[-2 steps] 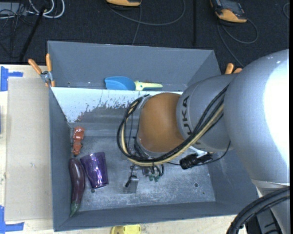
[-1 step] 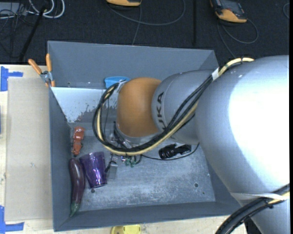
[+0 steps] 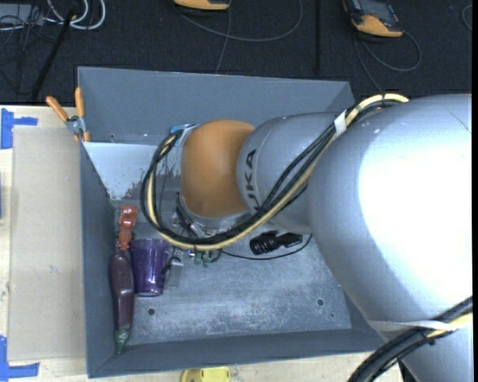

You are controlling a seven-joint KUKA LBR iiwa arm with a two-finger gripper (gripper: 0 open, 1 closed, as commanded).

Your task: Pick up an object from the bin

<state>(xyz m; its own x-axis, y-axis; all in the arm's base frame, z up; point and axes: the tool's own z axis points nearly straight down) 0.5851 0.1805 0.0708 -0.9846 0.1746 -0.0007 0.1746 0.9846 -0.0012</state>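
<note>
In the camera view the arm reaches into the grey bin from the right, with its orange cover over the bin's middle. The gripper sits low under the cover; I cannot tell whether it is spread or closed. Just left of it, near the bin's left wall, stands a purple cup. A long dark maroon piece lies along that wall beside the cup, and an orange-brown piece lies further back. A black thing lies on the gripper's other side.
</note>
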